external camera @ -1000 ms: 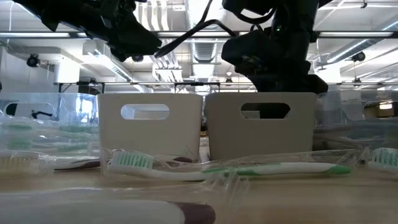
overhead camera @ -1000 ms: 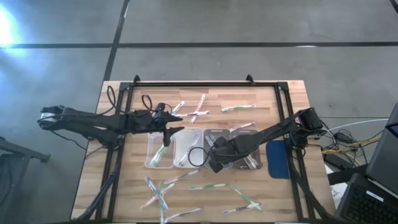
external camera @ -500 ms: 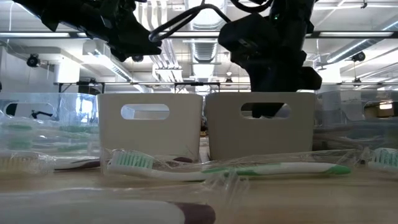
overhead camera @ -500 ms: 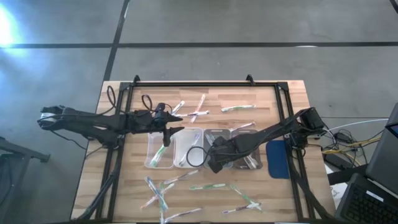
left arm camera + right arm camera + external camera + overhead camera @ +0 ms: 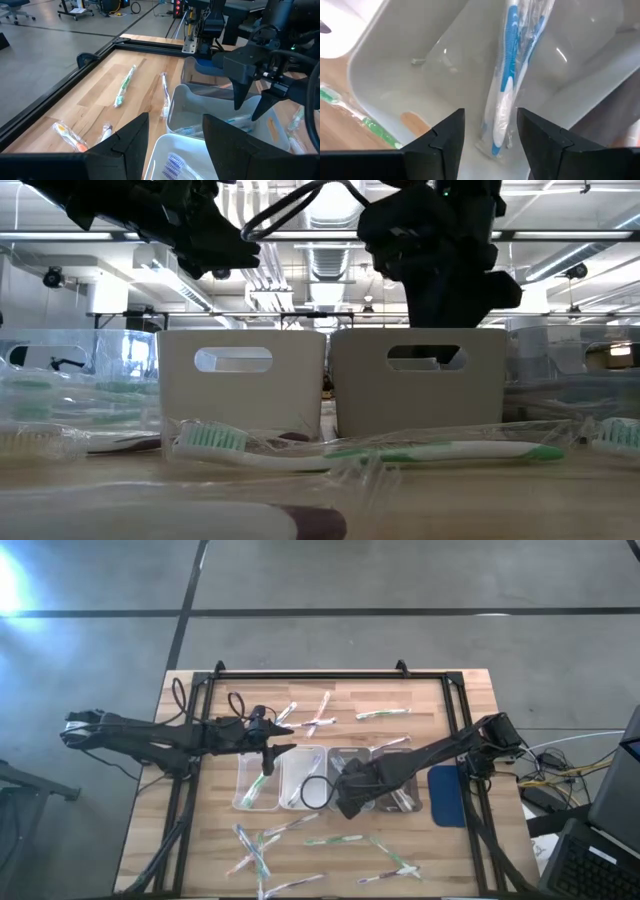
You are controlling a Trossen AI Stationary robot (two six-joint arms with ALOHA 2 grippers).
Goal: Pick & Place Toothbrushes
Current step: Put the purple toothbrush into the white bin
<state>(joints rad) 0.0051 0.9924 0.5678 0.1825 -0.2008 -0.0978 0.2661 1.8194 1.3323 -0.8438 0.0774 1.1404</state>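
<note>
since a second ago the right gripper (image 5: 486, 131) has lifted a little over the tray (image 5: 395, 60), its jaws now spread wide with nothing in them. a blue toothbrush (image 5: 506, 80) lies loose on that tray's floor, just ahead of the jaws and between their lines, so the drop looks finished. next it should rise clear and go for another on the desk (image 5: 200, 840). the left gripper (image 5: 172, 137) hovers over its own tray, jaws wide, empty.
</note>
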